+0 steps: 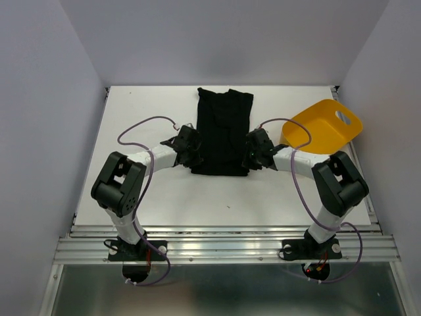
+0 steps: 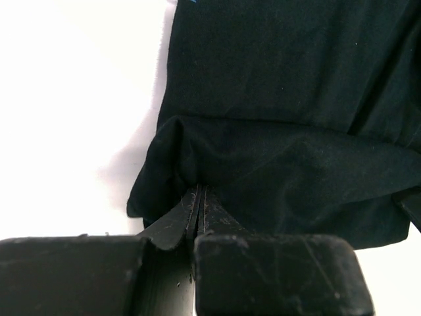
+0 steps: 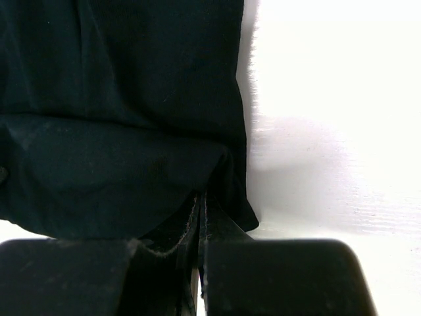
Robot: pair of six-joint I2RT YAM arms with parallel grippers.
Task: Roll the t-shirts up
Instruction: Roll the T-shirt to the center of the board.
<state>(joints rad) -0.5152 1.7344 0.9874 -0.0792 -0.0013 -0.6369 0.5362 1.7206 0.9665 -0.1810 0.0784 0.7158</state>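
Note:
One black t-shirt (image 1: 223, 128) lies as a long narrow strip in the middle of the white table (image 1: 145, 112), and its near end is lifted into a thick fold. My left gripper (image 1: 193, 153) is at the near left corner of that fold. In the left wrist view the gripper (image 2: 199, 192) is shut, its tips pinching the bunched cloth (image 2: 283, 164). My right gripper (image 1: 254, 153) is at the near right corner. In the right wrist view it (image 3: 202, 197) is shut too, with its tips buried in the folded edge of the t-shirt (image 3: 118, 164).
A yellow plastic tub (image 1: 322, 125) lies tipped on its side at the back right, just behind the right arm. White walls close in the table on three sides. A metal rail (image 1: 223, 247) runs along the near edge by the arm bases.

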